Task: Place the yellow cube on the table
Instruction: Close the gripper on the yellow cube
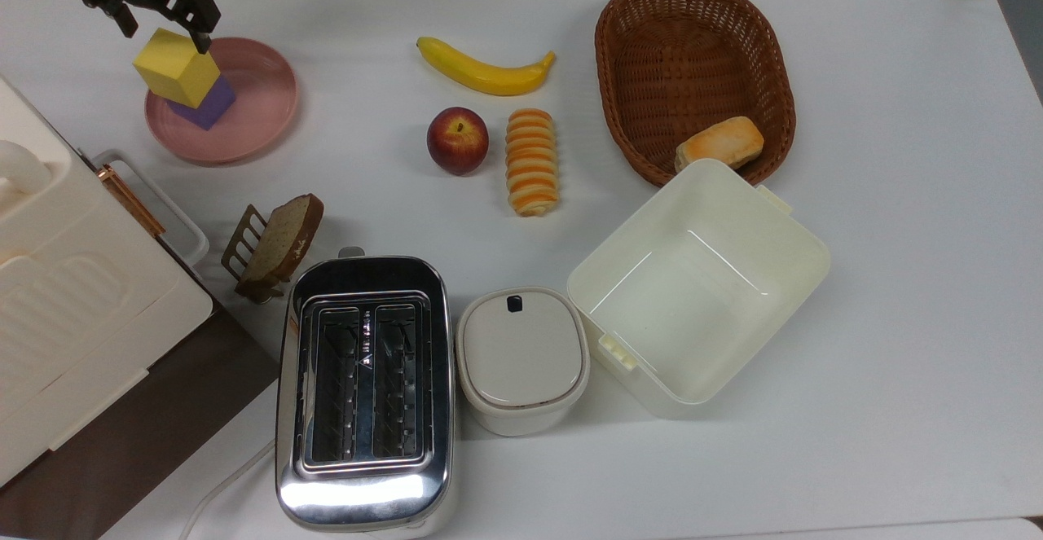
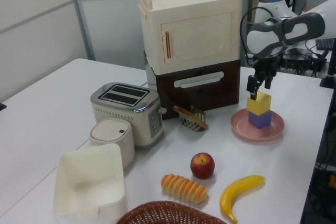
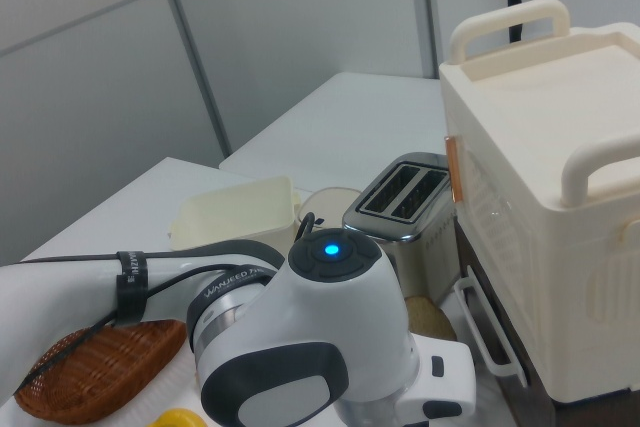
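Note:
The yellow cube (image 1: 176,66) (image 2: 259,103) rests on top of a purple cube (image 1: 205,104) (image 2: 260,119), which stands on a pink plate (image 1: 257,108) (image 2: 241,124) on the white table (image 1: 896,198) (image 2: 42,108). My gripper (image 1: 165,25) (image 2: 259,87) hangs open just above the yellow cube, one finger on each side of its top. Nothing is between the fingers. In the right view the arm's white body (image 3: 300,347) fills the foreground.
A banana (image 1: 485,70), an apple (image 1: 457,140) and a striped bread roll (image 1: 530,162) lie mid-table. A wicker basket (image 1: 693,43), a cream bin (image 1: 698,279), a lidded pot (image 1: 521,358), a toaster (image 1: 364,389), a toast rack (image 1: 269,247) and a cream cabinet (image 1: 65,296) stand around.

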Robot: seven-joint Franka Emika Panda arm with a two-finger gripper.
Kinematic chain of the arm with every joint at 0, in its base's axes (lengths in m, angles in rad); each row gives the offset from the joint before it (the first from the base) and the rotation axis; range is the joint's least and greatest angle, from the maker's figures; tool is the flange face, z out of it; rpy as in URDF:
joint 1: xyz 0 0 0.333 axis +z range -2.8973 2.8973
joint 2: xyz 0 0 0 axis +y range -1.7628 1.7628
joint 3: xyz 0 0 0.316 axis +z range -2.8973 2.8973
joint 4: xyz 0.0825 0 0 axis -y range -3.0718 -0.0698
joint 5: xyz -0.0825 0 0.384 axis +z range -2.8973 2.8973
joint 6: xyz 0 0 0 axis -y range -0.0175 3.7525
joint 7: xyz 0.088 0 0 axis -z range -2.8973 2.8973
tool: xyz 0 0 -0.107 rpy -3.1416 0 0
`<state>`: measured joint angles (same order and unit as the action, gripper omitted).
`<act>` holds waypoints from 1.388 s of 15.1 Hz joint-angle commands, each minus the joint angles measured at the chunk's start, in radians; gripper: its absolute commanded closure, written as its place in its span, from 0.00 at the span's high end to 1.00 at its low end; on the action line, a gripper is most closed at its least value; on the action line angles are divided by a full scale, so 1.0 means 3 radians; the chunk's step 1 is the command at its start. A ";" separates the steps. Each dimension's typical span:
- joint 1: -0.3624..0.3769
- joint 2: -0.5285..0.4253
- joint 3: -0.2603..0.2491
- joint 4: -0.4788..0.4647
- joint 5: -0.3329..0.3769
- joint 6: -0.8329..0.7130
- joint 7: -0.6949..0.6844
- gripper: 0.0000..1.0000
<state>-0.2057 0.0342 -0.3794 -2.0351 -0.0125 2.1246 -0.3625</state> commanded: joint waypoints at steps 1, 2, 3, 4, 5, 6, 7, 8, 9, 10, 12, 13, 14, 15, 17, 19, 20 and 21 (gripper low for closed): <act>0.0011 0.0003 -0.0029 -0.0058 0.0082 0.0087 -0.0121 1.00; 0.0011 0.0034 -0.0029 -0.0058 0.0088 0.0092 -0.0116 1.00; 0.0011 0.0065 -0.0029 -0.0053 0.0174 0.0173 -0.0111 1.00; 0.0006 0.0070 -0.0029 -0.0058 0.0256 0.0245 -0.0111 1.00; -0.0004 0.0090 -0.0029 -0.0058 0.0307 0.0266 -0.0106 1.00; -0.0010 0.0101 -0.0034 -0.0058 0.0307 0.0266 -0.0106 1.00; -0.0010 0.0101 -0.0034 -0.0058 0.0313 0.0266 -0.0106 1.00; -0.0010 0.0106 -0.0034 -0.0058 0.0313 0.0271 -0.0101 1.00; -0.0015 0.0106 -0.0049 -0.0058 0.0308 0.0271 -0.0100 1.00; -0.0015 0.0106 -0.0065 -0.0058 0.0308 0.0271 -0.0100 1.00; -0.0015 0.0106 -0.0075 -0.0058 0.0308 0.0271 -0.0100 1.00; -0.0015 0.0106 -0.0075 -0.0058 0.0308 0.0271 -0.0100 1.00; -0.0015 0.0106 -0.0075 -0.0058 0.0308 0.0271 -0.0095 1.00; -0.0015 0.0106 -0.0075 -0.0058 0.0308 0.0271 -0.0100 1.00; -0.0015 0.0106 -0.0085 -0.0063 0.0313 0.0276 -0.0100 1.00; -0.0015 0.0111 -0.0091 -0.0063 0.0308 0.0281 -0.0100 1.00; -0.0015 0.0111 -0.0091 -0.0063 0.0308 0.0281 -0.0100 1.00; -0.0015 0.0116 -0.0091 -0.0063 0.0308 0.0281 -0.0100 1.00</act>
<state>-0.2095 0.0746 -0.4000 -2.0352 0.0558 2.1769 -0.3670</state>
